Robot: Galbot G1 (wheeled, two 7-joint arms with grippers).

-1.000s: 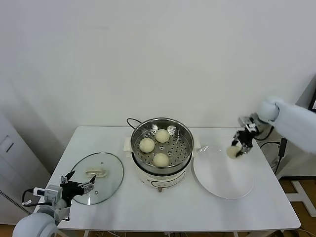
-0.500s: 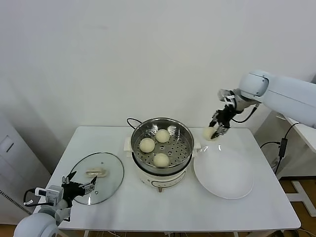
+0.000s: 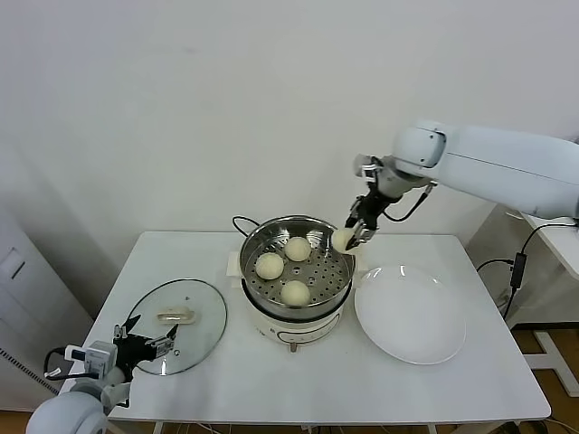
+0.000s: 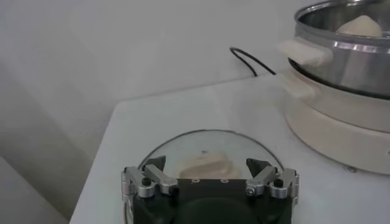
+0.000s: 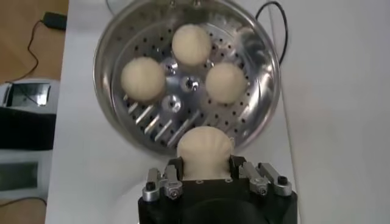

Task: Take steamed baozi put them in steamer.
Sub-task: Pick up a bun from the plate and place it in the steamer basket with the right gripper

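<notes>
Right arm (image 3: 507,167) clad in smooth white shell, rounded at joint housing, tapering to dark wrist section with thin black cable looped alongside. Right gripper (image 5: 207,173) built on black body, silver metal finger links, small dark screws at pivots. Left gripper (image 4: 210,181) of same pattern: black block, paired silver brackets with bolt heads, black fingertips. Left arm (image 3: 59,416) pale grey-white, rounded, with small white module and black cable near wrist.

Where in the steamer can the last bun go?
The right gripper holds the fourth baozi above the steamer's right rim. Three baozi crowd the far, left and near tray. The bare perforated patch lies between them and the right rim, just under the held bun.
</notes>
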